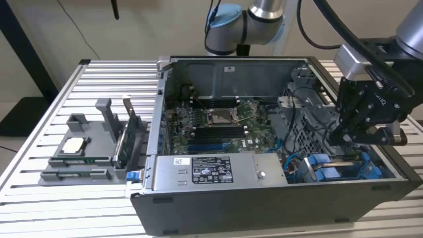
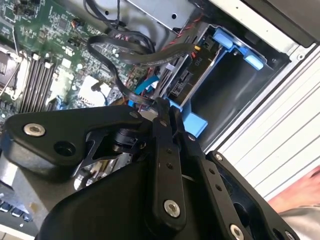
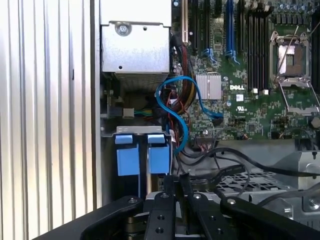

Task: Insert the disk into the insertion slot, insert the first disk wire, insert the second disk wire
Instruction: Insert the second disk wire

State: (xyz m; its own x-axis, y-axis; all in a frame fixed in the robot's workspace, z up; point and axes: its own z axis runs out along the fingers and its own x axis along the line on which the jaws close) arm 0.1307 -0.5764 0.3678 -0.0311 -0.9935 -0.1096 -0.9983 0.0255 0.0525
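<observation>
My gripper point(image 1: 343, 141) hangs over the dark grey drive cage point(image 1: 337, 166) with blue plastic fittings, at the exterior view's right end of the open computer case. In the second wrist view the fingers point(image 2: 161, 112) are pressed together. A black disk wire point(image 2: 131, 56) runs down to a black end point(image 2: 135, 103) right at their tips. Just past them the insertion slot point(image 2: 220, 87) is a dark narrow bay, and the disk point(image 2: 182, 82) sits in the cage with its sockets bare. The first wrist view shows the gripper point(image 3: 177, 181) close to two blue tabs point(image 3: 127, 159).
A green motherboard point(image 1: 221, 124) fills the case floor. The grey power supply point(image 1: 218, 171) lies at the near wall. A blue wire point(image 3: 172, 97) loops beside the cage. A grey fixture point(image 1: 86, 148) with parts stands on the slatted table point(image 1: 39, 208) at the exterior view's left.
</observation>
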